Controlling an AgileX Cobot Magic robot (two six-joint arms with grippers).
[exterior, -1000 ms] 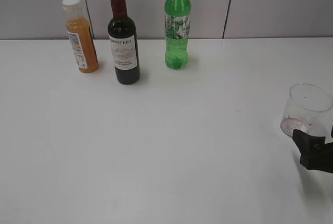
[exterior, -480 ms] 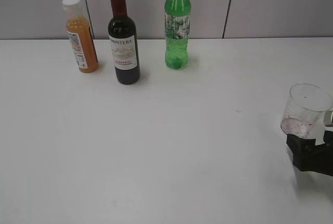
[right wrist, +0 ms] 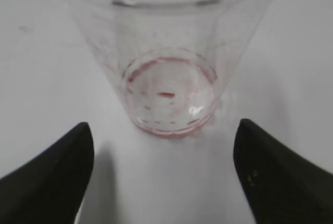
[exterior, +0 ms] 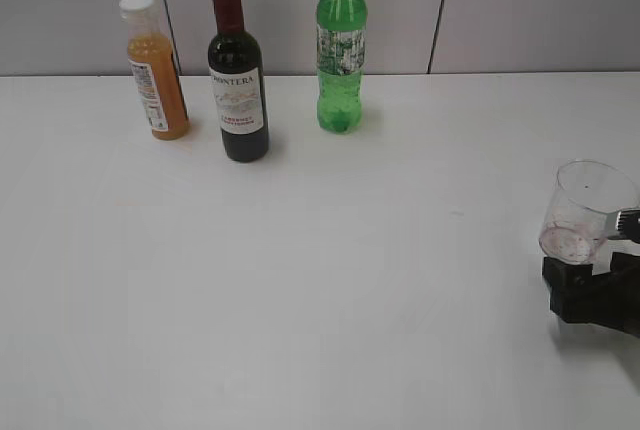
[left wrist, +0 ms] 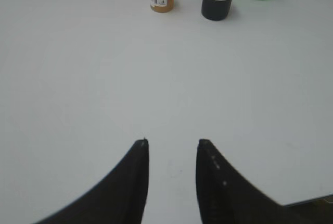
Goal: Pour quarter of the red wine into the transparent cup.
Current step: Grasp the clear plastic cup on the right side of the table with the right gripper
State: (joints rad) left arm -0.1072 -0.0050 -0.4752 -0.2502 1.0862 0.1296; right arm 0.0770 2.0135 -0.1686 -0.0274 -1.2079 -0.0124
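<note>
The small clear plastic tumbler with a reddish film at its bottom (exterior: 585,212) stands upright near the right edge of the white desk (exterior: 330,280), well apart from the bottles. The right claw (right wrist: 165,161) sits low in front of it with its jaws spread wide, one black finger (right wrist: 49,174) on each side of the cup's base and neither touching it. The cup is light and tapers toward the base, so a finger that arrives off-centre, or one jaw that lands first, would likely push it over or slide it toward the desk edge close by.

The small dark glass wine bottle with maroon neck foil and a white label (exterior: 236,80) stands untouched at the back, between the orange juice bottle with a white cap (exterior: 156,70) and the green plastic soda bottle (exterior: 342,50). The left claw (left wrist: 171,148) hangs over bare desk, jaws partly apart and holding nothing. Its neighbours stand close enough that a wide reach for the wine could knock one.
</note>
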